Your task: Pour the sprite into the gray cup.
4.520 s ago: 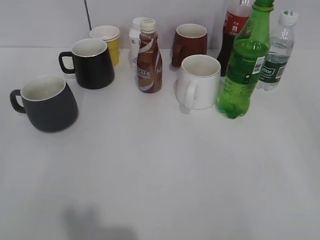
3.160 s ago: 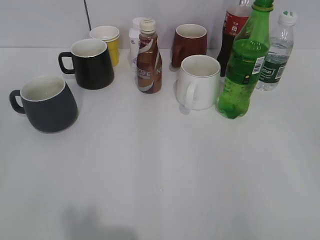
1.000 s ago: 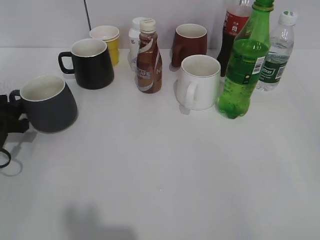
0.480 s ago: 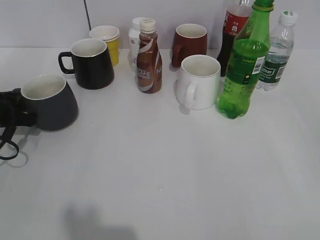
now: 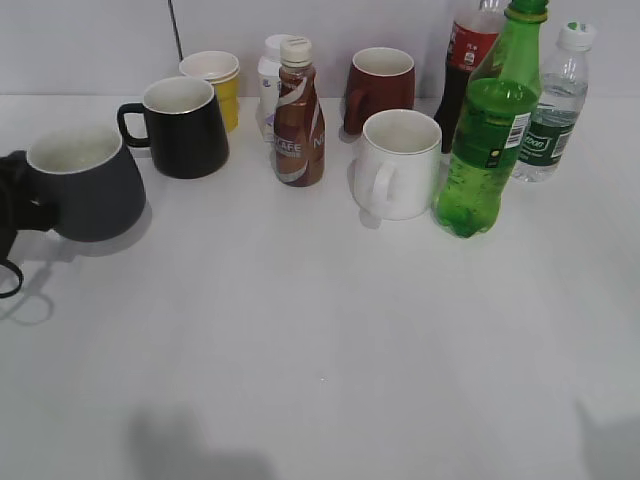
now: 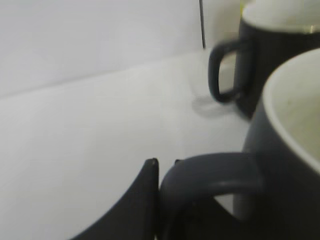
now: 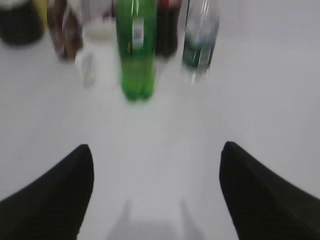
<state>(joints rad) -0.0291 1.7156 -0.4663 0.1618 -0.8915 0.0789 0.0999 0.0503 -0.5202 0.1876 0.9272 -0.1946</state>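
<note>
The gray cup (image 5: 85,185) is at the far left, lifted a little off the table, its shadow below it. My left gripper (image 5: 15,205) is shut on its handle; the wrist view shows the handle (image 6: 210,175) pinched at the finger tips (image 6: 165,162). The sprite (image 5: 488,130), a tall green bottle, stands upright at the back right next to the white mug (image 5: 397,165). It also shows in the right wrist view (image 7: 135,50), blurred, straight ahead. My right gripper (image 7: 156,150) is open and empty, well short of the sprite, out of the exterior view.
A glossy black mug (image 5: 185,125), a yellow cup (image 5: 215,85), a brown coffee bottle (image 5: 298,115), a maroon mug (image 5: 380,88), a cola bottle (image 5: 465,60) and a clear water bottle (image 5: 555,105) stand along the back of the white table (image 5: 330,330).
My left gripper came in from the left edge, closed on the gray cup's handle, and lifted the cup up and slightly left. A shadow appeared at the lower right.
</note>
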